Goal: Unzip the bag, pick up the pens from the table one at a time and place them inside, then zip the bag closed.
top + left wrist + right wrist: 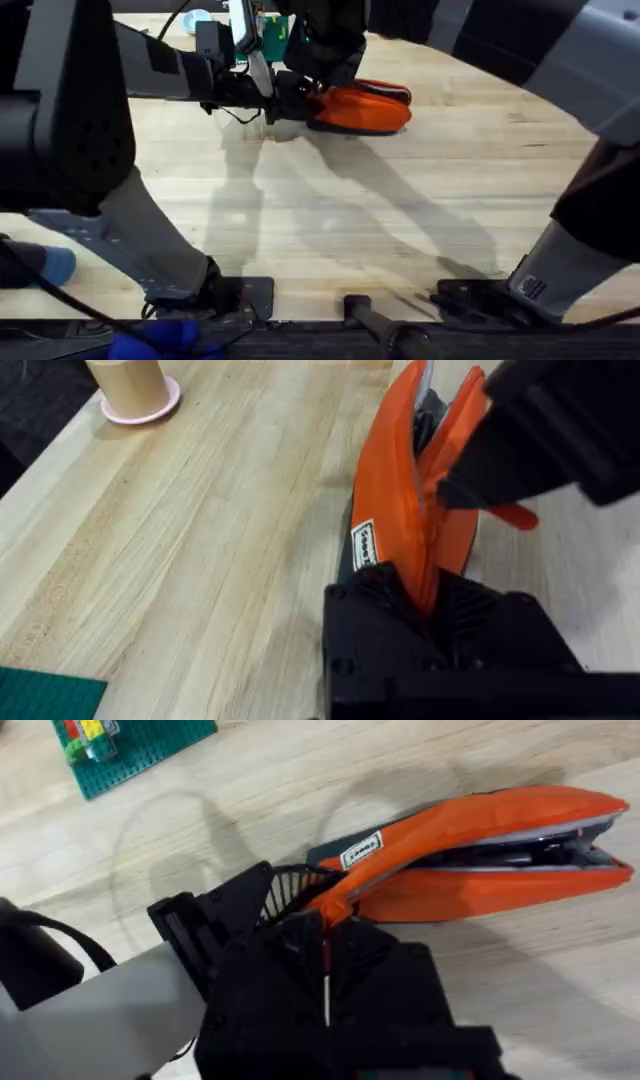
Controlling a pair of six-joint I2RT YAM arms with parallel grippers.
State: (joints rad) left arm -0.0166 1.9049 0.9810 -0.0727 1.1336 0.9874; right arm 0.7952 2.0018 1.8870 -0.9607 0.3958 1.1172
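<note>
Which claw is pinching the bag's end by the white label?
The left gripper: its jaws clamp the bag at its labelled end, while the right gripper sits over the zipper.

The near and middle table [400, 220] is left wide open, so it can be crossed freely. Far side's crowded: the bag [365, 108] is hemmed in by both arms, with a green baseplate [140, 750] and a cup [130, 385] parked nearby.
</note>
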